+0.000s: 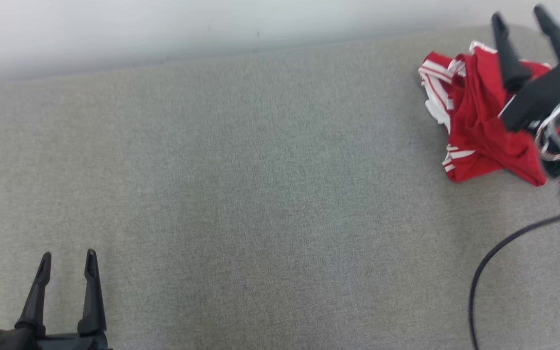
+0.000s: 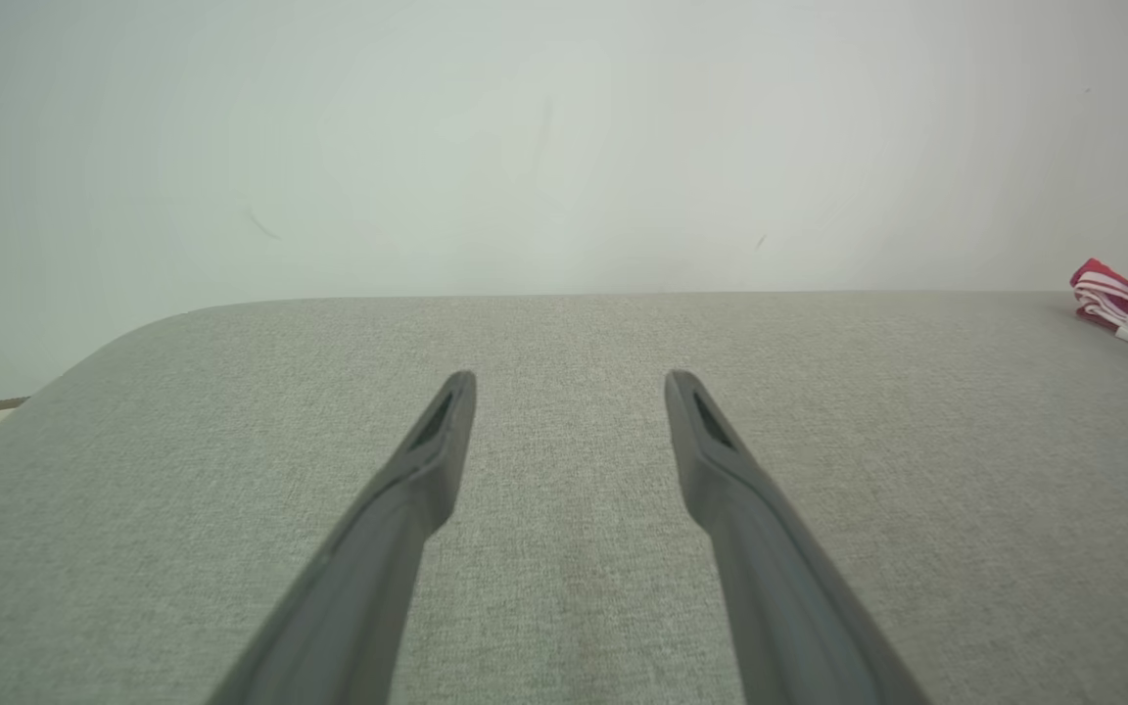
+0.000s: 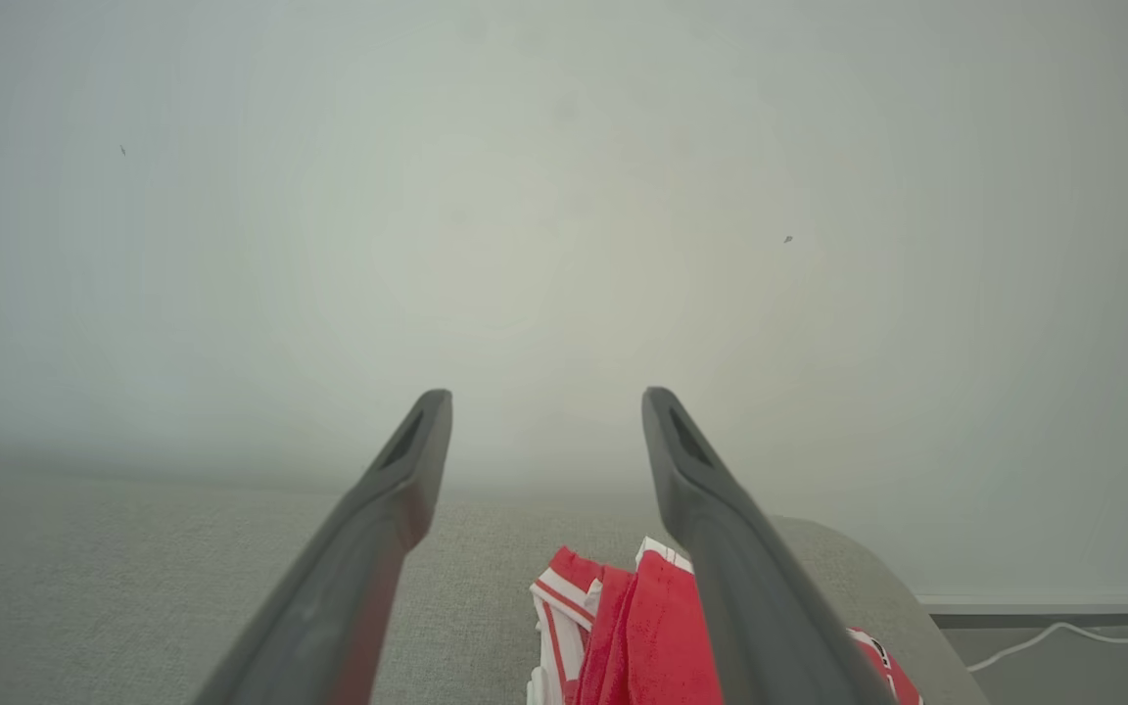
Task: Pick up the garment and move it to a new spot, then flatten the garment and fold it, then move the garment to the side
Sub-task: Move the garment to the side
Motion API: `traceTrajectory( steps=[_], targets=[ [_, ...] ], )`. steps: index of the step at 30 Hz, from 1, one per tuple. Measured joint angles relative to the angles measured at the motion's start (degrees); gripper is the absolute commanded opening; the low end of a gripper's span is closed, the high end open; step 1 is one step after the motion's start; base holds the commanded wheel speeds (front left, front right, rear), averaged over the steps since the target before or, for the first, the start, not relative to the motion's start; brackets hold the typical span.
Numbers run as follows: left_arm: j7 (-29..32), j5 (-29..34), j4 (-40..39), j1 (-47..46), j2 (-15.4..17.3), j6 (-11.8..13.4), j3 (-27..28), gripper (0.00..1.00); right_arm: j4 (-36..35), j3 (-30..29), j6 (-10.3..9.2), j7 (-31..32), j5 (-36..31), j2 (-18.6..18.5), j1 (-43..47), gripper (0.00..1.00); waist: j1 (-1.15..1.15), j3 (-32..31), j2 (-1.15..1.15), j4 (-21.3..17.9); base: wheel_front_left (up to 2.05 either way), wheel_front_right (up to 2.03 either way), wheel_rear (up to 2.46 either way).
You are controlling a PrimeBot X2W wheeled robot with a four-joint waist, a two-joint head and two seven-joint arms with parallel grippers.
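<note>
We see a red garment (image 1: 479, 131) with white stripes by the far right corner of the flecked grey cushion (image 1: 260, 170), a whitish wall (image 1: 163, 24), and the left gripper (image 1: 68, 253) and right gripper (image 1: 517, 13) black.

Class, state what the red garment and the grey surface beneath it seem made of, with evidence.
The garment is probably thin, soft jersey cloth, matt; it slumps in loose creases. The surface is seemingly woven upholstery fabric, matt; a fine flecked weave shows.
</note>
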Motion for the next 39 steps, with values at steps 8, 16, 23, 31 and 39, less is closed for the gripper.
traceTrajectory(
  steps=[8, 16, 23, 31, 39],
  targets=[
    [0.0, 0.0, 0.7, 1.3, -0.9, -0.1, 0.3, 1.0, -6.2, -12.0, 0.0, 0.0, -6.7, 5.5, 11.2, 1.0, 0.0, -4.0, 0.0, 0.4, 0.0, 0.0, 0.0],
    [0.0, 0.0, 1.7, 1.8, -1.7, -0.3, 0.1, 1.0, -13.8, -20.6, -0.01, 0.0, -16.2, 12.1, 22.1, 1.0, 0.0, -6.6, 0.0, 1.2, 0.0, 0.0, 0.0],
    [0.0, 0.0, 2.1, 2.3, -2.0, -0.7, 0.1, 1.0, -20.3, -27.8, -0.01, 0.0, -22.8, 16.6, 31.2, 1.0, 0.0, -7.7, 0.01, 2.3, 0.0, 0.0, 0.0],
    [0.0, 0.1, 2.9, 3.3, -2.6, -0.7, 0.2, 1.0, -26.4, -33.3, -0.03, 0.0, -28.6, 21.7, 42.4, 1.0, 0.0, -9.7, 0.01, 3.3, 0.0, 0.0, 0.0],
    [0.0, 0.1, 3.4, 5.0, -3.1, -0.2, 0.1, 1.0, -30.4, -35.1, -0.03, 0.0, -33.3, 24.1, 50.0, 1.0, 0.01, -11.9, 0.0, 4.0, 0.0, 0.0, 0.0]
  ],
)
